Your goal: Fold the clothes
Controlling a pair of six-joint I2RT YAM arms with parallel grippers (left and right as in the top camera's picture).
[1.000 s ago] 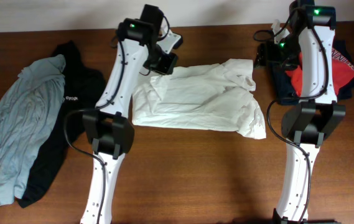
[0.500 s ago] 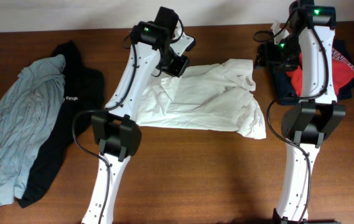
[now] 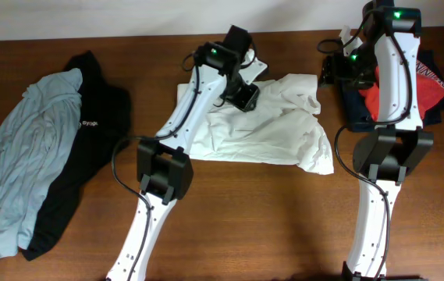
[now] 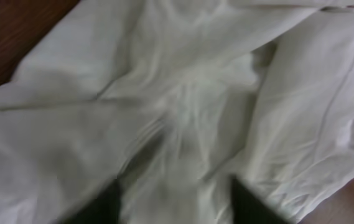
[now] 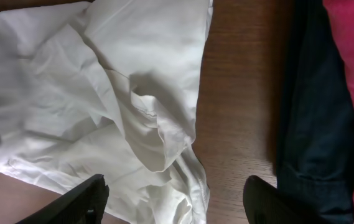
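Lying crumpled beneath left pincer point(image 4: 177, 208), white T-shirt point(image 3: 264, 133), jaws parted, empty, right pincer point(image 5: 180, 199) spread wide alongside.

A large white T-shirt point(image 3: 272, 133) is lying rumpled across the middle of the wooden counter point(image 3: 245, 226), its left part spreading fairly flat while its right part is bunching into deep folds and creases. Well apart, at the counter's left end, a pale grey-blue shirt point(image 3: 23, 164) is sprawling loosely, partly overlapping a black shirt point(image 3: 104, 105) that is showing a small white logo point(image 3: 90, 123) near its middle. At the far right, a red garment point(image 3: 434, 87) with white lettering is resting on dark navy cloth point(image 3: 357, 108).
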